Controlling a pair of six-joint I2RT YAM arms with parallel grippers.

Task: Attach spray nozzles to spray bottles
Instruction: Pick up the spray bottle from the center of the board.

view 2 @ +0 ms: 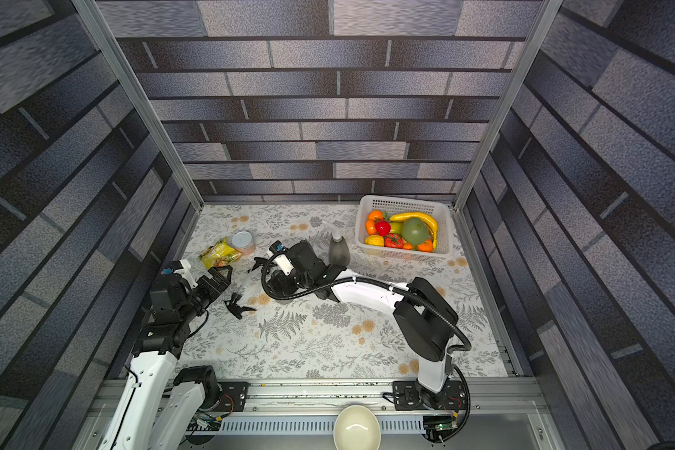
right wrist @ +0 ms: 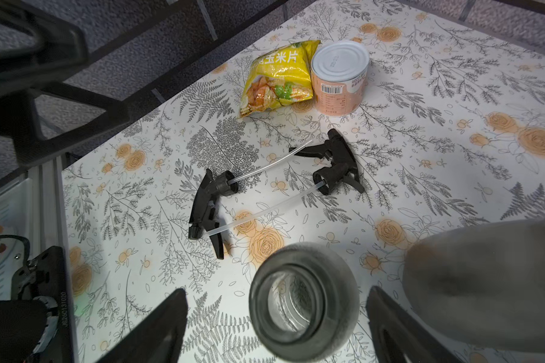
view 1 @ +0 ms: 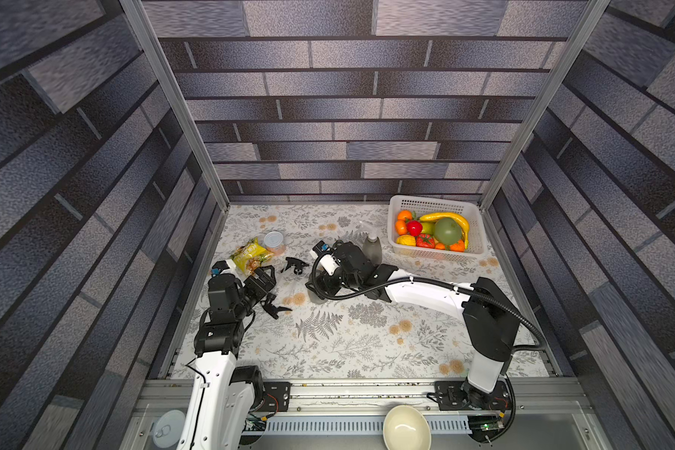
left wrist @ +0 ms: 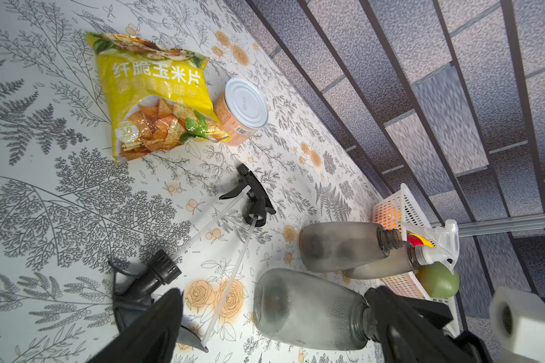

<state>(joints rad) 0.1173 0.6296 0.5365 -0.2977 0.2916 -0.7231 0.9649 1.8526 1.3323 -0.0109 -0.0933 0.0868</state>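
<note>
chip bag (left wrist: 158,94) by can (left wrist: 243,110) | fruit basket (view 1: 433,203) far rt corner | bowl (view 1: 406,428) front edge

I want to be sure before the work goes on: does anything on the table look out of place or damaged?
Nothing looks spilled or broken. The two black spray nozzles lie loose on their sides, each dip tube ending by the other head. Two grey bottles stand without nozzles.

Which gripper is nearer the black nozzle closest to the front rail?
Left. The left gripper hangs beside that black nozzle; the right gripper is farther off, jaws flanking a spray bottle.
</note>
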